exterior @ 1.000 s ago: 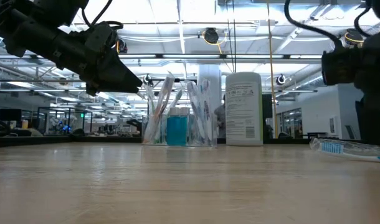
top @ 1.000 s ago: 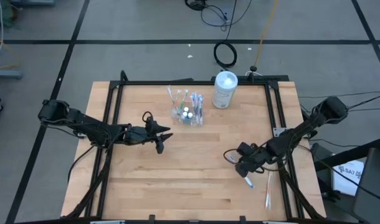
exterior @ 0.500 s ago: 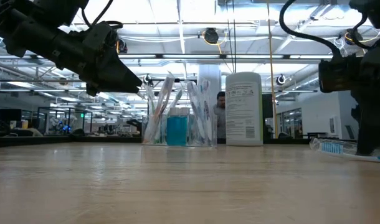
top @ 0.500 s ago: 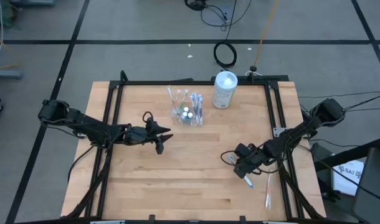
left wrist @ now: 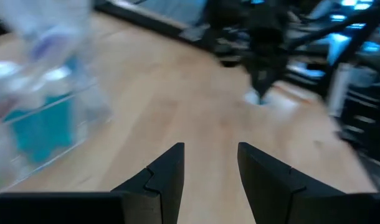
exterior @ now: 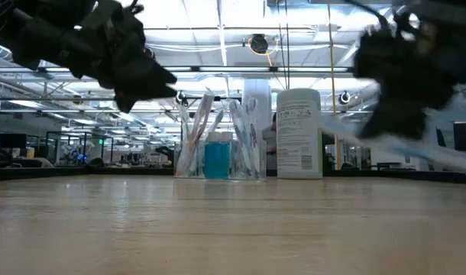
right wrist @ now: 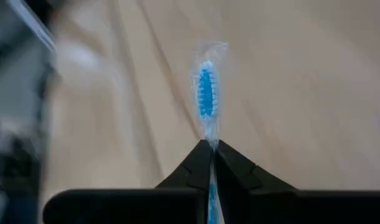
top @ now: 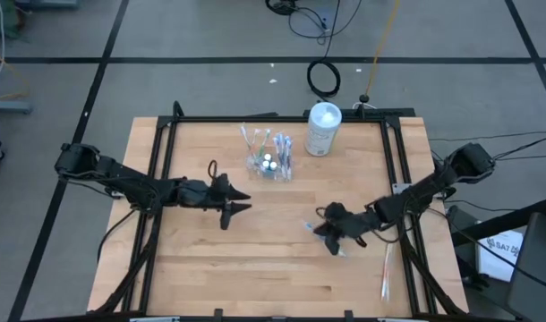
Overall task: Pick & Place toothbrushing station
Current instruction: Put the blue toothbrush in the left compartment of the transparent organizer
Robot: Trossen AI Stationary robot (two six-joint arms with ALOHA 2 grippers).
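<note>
Right gripper (right wrist: 208, 149) pinched tight on a blue-bristled toothbrush (right wrist: 205, 93), lifted off the table (top: 255, 268) right of centre. Left gripper (left wrist: 210, 163) parted, empty, hovering near the clear tumbler (top: 268, 164) of brushes and small blue-green bottles.

High view straight down on table (top: 255, 259), low view level across it, wrist views close, tumbler (top: 268, 165) shared.

The table (top: 255, 268) is pale wood with a smooth, matt finish and a black metal frame (top: 282, 119) around it. On it, the tumbler (exterior: 218, 156) looks like clear glossy plastic. Beside the tumbler, the white container (top: 323, 130) is smooth plastic. The toothbrush (right wrist: 206, 93) has blue bristles under a clear wrapper.
</note>
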